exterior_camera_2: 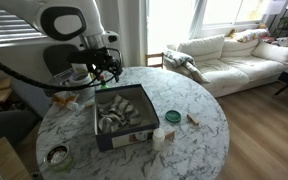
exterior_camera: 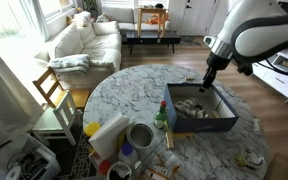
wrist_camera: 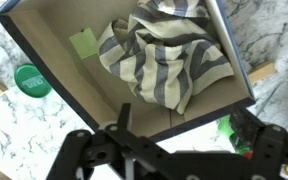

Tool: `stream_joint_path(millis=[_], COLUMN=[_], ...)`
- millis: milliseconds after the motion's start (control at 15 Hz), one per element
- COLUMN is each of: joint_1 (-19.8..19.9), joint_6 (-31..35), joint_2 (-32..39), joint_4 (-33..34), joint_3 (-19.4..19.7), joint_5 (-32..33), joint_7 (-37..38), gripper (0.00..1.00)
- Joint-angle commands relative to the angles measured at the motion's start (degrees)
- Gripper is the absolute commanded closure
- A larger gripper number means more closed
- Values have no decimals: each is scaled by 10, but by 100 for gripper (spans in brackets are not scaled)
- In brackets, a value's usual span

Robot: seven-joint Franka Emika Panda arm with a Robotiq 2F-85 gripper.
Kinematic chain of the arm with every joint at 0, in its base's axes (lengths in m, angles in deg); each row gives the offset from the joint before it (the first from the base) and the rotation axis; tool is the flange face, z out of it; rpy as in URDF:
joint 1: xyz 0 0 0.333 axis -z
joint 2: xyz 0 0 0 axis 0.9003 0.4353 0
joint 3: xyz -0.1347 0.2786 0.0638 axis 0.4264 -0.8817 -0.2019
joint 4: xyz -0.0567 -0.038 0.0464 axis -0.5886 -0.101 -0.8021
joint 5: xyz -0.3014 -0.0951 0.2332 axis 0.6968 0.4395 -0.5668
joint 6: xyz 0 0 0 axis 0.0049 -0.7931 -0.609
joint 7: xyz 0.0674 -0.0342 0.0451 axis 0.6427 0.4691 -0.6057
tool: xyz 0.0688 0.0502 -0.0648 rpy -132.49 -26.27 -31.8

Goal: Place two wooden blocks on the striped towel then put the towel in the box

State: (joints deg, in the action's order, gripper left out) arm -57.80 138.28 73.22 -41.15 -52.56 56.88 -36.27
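Observation:
The striped towel (wrist_camera: 164, 55) lies bunched inside the dark box (wrist_camera: 102, 85). It also shows in both exterior views (exterior_camera: 194, 107) (exterior_camera_2: 119, 112), in the box (exterior_camera: 199, 123) (exterior_camera_2: 119, 138) on the marble table. My gripper (wrist_camera: 174, 148) is open and empty. It hangs just above one end of the box in both exterior views (exterior_camera: 206, 86) (exterior_camera_2: 104, 84). A wooden block (exterior_camera_2: 192, 119) lies on the table outside the box. Another wooden piece (wrist_camera: 264, 72) shows beside the box's corner. No blocks are visible on the towel.
A green lid (wrist_camera: 30, 80) (exterior_camera_2: 172, 117) and a green bottle (exterior_camera: 162, 118) (wrist_camera: 234, 128) sit next to the box. Cups, a metal canister and clutter (exterior_camera: 134, 140) crowd one side of the table. A couch (exterior_camera_2: 234, 55) and a chair (exterior_camera: 52, 90) stand nearby.

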Motion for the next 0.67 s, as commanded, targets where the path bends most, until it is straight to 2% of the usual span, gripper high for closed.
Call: stream_joint_path(millis=[0, 133, 200, 333, 600], joint_1=[-14, -19, -20, -23, -24], joint_6=[-91, -137, -103, -127, -130], joint_2=[-58, -82, -59, -77, -79], joint_4=[5, 9, 15, 15, 15], joint_3=[15, 16, 19, 21, 21], joint_5=[-5, -2, 3, 4, 4], joint_7=[2, 15, 8, 10, 11], gripper=[0, 0, 0, 0, 0])
